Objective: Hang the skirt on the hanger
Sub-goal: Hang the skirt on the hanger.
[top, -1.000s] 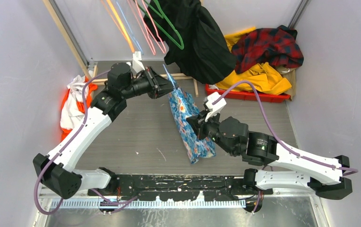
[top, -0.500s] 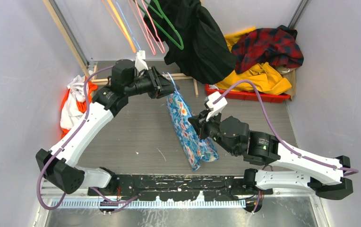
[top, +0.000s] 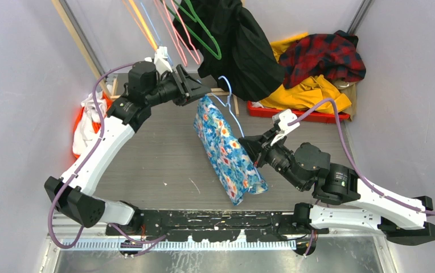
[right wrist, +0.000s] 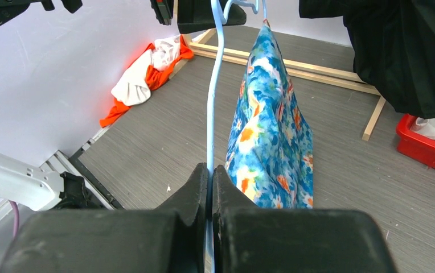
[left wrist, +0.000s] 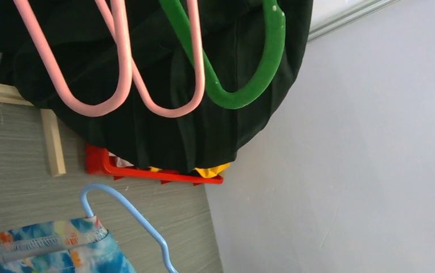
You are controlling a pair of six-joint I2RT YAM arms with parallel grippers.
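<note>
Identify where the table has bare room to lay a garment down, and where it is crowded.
Bare: the table between the left arm and the skirt; a narrower strip between the right arm and the red tray. Crowded: back right, under the coat and hangers.

No legible text or markings.

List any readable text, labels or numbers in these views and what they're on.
None readable.
The skirt carries only its flower print.
The light blue hanger, red bin and black coat show no lettering.
Any markings on the arm housings are too small to read.
</note>
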